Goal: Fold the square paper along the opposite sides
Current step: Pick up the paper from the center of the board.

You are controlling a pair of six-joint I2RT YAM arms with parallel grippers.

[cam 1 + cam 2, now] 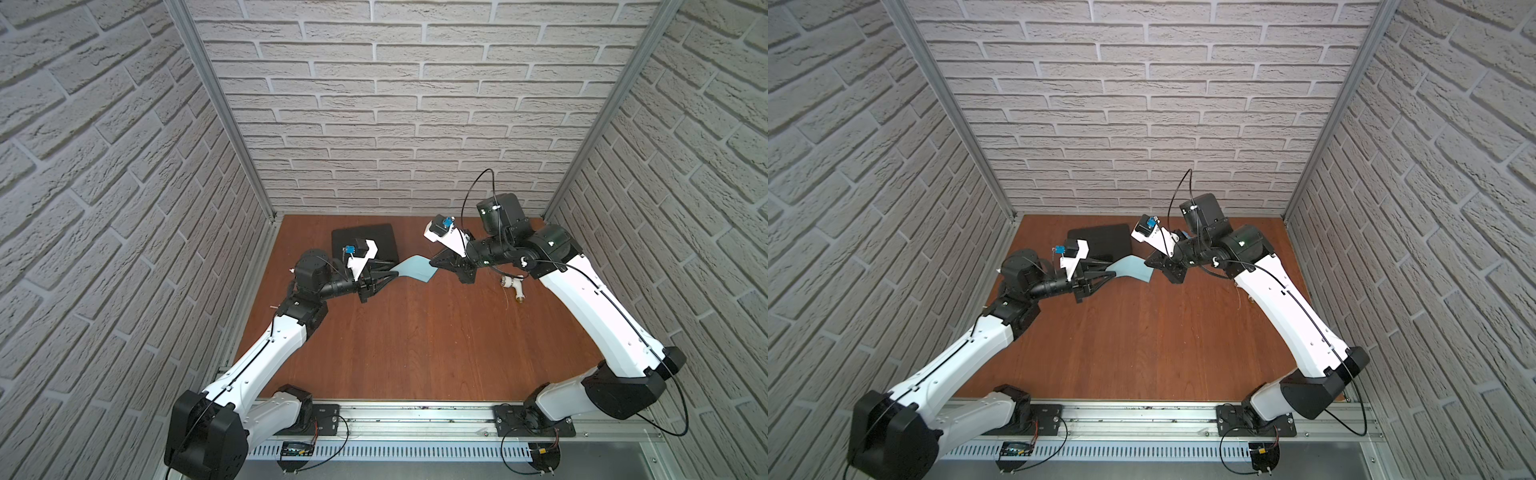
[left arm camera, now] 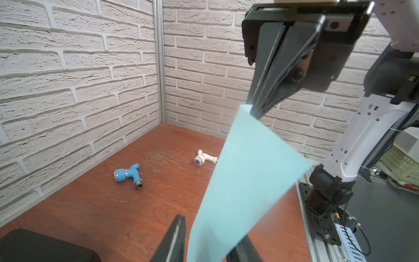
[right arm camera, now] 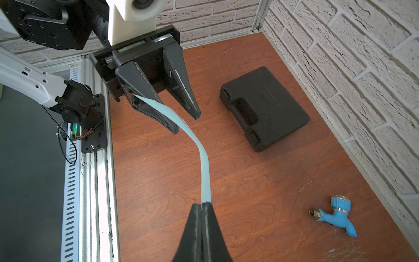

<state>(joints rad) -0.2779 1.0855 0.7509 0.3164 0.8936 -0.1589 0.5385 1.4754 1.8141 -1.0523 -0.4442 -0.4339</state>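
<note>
The light blue square paper hangs bowed in the air above the wooden table, stretched between both grippers. My right gripper is shut on one corner of the sheet, its fingertips pressed together in the right wrist view. The opposite edge of the paper runs in between the fingers of my left gripper and lies along one finger. Those fingers stand apart, with a visible gap to the other one. In the left wrist view the paper covers one fingertip.
A black plastic case lies flat at the back left, just behind the left gripper. A blue tap fitting and a white tap fitting lie on the table on the right. Brick-patterned walls enclose three sides.
</note>
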